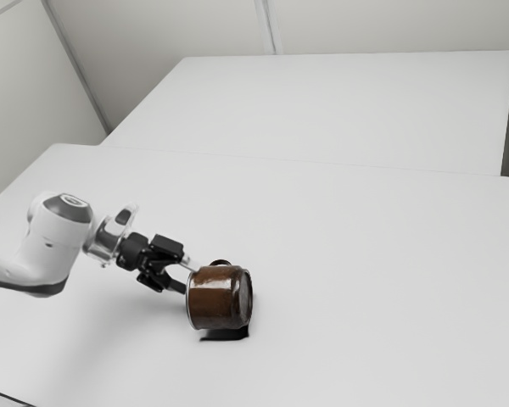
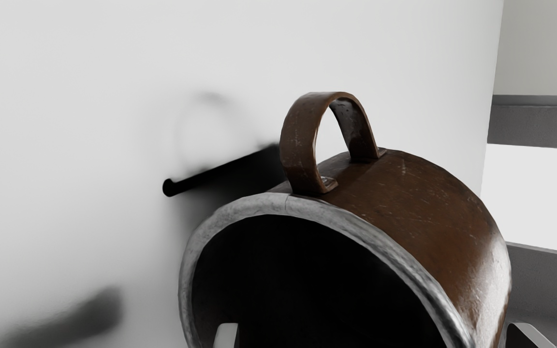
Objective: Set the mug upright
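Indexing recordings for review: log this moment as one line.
gripper: open, fingers straddling mug wall | mug: on its side, mouth toward gripper | handle: pointing sideways | status: not upright

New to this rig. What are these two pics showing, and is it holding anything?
The machine is one white jointed robot arm ending in two black fingers. The exterior view is taken from beside it, with the arm coming in from that view's left. The wrist view comes from a camera on the arm's hand, looking past its fingertips.

At the plain white table is a glossy brown mug with a grey rim, tipped on its side, mouth facing the hand. One finger is at the mouth, the other outside the wall. They stand wide apart, so I read it as not gripped.
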Available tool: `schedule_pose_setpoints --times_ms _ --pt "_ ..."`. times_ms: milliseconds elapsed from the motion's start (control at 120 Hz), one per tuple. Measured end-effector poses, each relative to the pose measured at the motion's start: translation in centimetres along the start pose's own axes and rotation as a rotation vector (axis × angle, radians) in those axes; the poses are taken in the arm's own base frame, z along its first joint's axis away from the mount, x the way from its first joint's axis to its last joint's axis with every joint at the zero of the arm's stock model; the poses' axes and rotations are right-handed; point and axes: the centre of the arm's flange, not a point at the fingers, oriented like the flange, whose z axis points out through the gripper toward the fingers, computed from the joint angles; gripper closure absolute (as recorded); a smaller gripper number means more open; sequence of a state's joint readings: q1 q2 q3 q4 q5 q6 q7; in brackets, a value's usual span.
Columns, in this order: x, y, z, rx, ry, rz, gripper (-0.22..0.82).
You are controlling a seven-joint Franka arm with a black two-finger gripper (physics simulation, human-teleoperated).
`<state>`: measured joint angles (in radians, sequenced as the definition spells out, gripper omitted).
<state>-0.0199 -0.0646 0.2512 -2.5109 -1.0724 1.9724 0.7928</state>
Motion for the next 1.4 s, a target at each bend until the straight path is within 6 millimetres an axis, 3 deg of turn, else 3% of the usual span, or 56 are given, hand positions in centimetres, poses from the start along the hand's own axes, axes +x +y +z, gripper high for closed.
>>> schedule_pose_setpoints --times_ms 133,267,450,558,800,900,1067,1217,1300,1400 --pt "-1.0 -1.1 1.7 -0.081 -0.021 0.024 0.01" --pt "-1.2 -1.2 2.1 -0.160 -0.010 0.061 0.12" --pt "-1.3 -0.6 2.0 -0.225 0.007 0.131 0.49" --pt "-1.3 -0.2 1.8 -0.243 0.011 0.173 0.63" --pt "-0.8 2.7 1.7 -0.269 0.000 0.303 0.74" --pt "0.2 4.6 0.4 -0.251 -0.003 0.390 0.75" --pt "2.3 8.4 -2.0 -0.104 -0.089 0.586 0.77" --pt "3.0 10.9 -2.8 0.224 -0.246 0.815 0.77" --pt "3.3 12.1 -2.4 0.401 -0.322 0.936 0.78" --pt "3.2 11.9 -0.9 0.570 -0.388 1.045 0.78"
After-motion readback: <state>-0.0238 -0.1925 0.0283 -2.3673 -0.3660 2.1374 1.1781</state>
